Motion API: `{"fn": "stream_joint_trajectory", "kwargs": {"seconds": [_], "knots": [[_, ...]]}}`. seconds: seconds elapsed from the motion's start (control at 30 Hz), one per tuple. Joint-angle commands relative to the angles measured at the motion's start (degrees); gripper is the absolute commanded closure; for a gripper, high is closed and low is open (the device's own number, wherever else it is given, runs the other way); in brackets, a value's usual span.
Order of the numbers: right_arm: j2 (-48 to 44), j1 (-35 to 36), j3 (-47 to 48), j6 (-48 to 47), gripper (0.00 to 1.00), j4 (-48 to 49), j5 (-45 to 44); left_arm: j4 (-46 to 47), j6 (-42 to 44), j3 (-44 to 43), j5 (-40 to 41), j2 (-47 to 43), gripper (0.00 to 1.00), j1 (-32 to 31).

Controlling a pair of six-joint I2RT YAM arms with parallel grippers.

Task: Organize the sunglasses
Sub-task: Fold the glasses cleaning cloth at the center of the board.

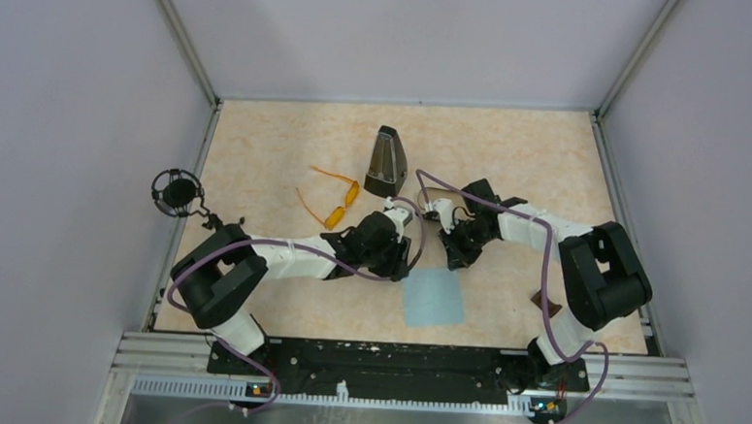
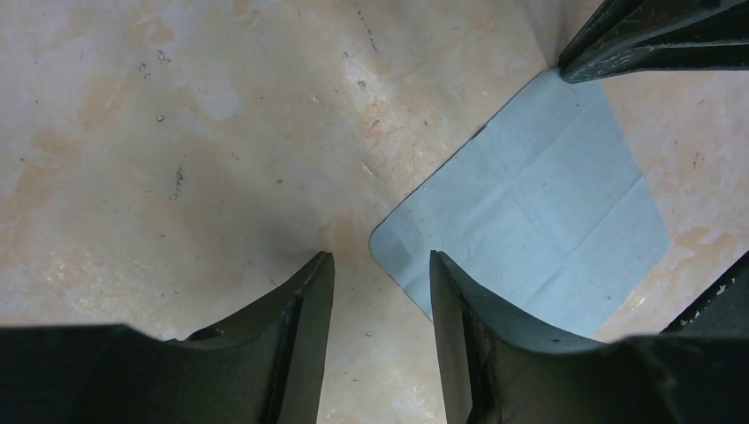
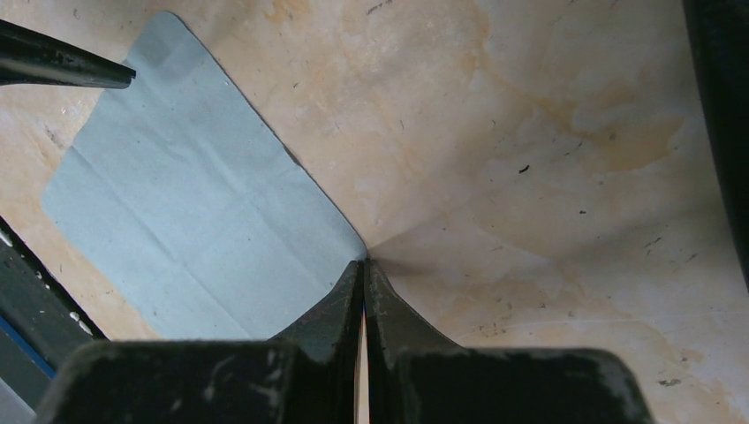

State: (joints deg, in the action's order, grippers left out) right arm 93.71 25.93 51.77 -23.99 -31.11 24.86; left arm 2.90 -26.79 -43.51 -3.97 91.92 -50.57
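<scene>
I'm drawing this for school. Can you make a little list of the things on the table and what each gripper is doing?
sunglasses: orange, arms unfolded, lying alone, nothing holding them
case: black, just right of the sunglasses
cloth: light blue, flat, nearer the arm bases
left gripper: open, empty, over one cloth corner
right gripper: shut, tips at another cloth corner
</scene>
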Motion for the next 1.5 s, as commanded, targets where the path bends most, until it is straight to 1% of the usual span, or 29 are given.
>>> {"fn": "stream_joint_trajectory", "kwargs": {"seconds": [0.0,0.17,0.27,0.37,0.6,0.77,0.87,1.0,1.17,1.47], "knots": [[-0.93,-0.6,-0.62,-0.96,1.0,0.22,-1.51,2.66,0.19,-1.63,-1.97,1.55,0.51,0.29],[-0.81,-0.59,-0.46,-0.95,1.0,0.17,-1.53,3.06,0.07,-2.19,-3.36,3.31,0.6,0.26],[-0.89,-0.62,-0.44,-0.94,1.0,0.16,-1.56,3.08,0.07,-2.02,-3.22,3.28,0.63,0.28],[-0.66,-0.62,-0.44,-0.96,1.0,0.26,-1.57,3.3,0.33,-2.01,-3.04,3.18,0.71,0.29],[-0.61,-0.62,-0.44,-0.83,1.0,0.12,-1.57,4.2,-0.01,-2.02,-4.34,4.31,0.78,0.29],[-0.69,-0.61,-0.43,-0.88,1.0,0.09,-1.49,4.48,0.19,-2.12,-3.54,4.18,0.86,0.29],[-1.19,-0.71,-0.35,-1.22,1.0,0.09,-1.31,4.7,0.99,-2.48,-3.18,4.07,0.94,0.29],[-2.14,-1.28,0.74,-1.5,1.0,-0.14,-1.49,5.61,2.42,-3.2,-1.68,3.56,1.0,0.37],[-2.56,-2.04,1.82,-1.8,1.0,-0.72,-1.7,7.2,2.77,-3.6,-0.29,2.97,1.0,1.46],[-3.96,-3.86,2.7,-3.38,1.0,-0.28,0.04,9.58,2.63,-5.12,-1.23,3.9,1.0,3.15]]}}
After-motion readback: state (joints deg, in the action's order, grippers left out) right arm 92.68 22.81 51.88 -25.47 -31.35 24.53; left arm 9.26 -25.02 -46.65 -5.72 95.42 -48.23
